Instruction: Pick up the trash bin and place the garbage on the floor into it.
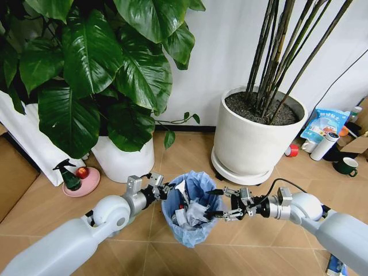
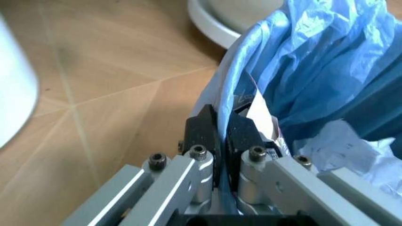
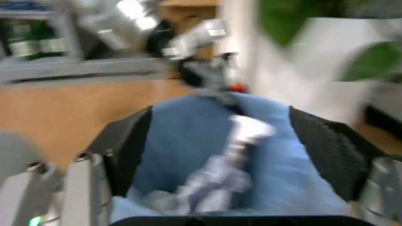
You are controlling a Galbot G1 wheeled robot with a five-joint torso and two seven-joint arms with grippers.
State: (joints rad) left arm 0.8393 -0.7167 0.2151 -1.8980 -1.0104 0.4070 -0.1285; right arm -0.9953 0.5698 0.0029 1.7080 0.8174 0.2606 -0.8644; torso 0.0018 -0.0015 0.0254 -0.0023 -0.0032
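Observation:
The trash bin (image 1: 192, 210), lined with a crinkled light-blue bag, stands between my two arms on the tan floor (image 1: 187, 150). My left gripper (image 1: 161, 187) is shut on its rim; in the left wrist view the black fingertips (image 2: 202, 134) pinch the bag edge (image 2: 221, 117). My right gripper (image 1: 221, 204) is open at the opposite rim, its black pads (image 3: 125, 141) standing wide apart over the blue bag (image 3: 188, 127). Crumpled white garbage (image 1: 187, 217) lies inside the bin, and a white scrap (image 3: 248, 132) is blurred in the opening. A blue-white piece (image 1: 335, 265) lies on the floor by my right arm.
Two large white plant pots (image 1: 123, 158) (image 1: 256, 138) stand close behind the bin. A green spray bottle (image 1: 70, 175) on a pink dish is at the left. A red can (image 1: 292, 150), white bottle (image 1: 325, 145), blue packet (image 1: 328, 122) and dark mug (image 1: 348, 167) sit at the right.

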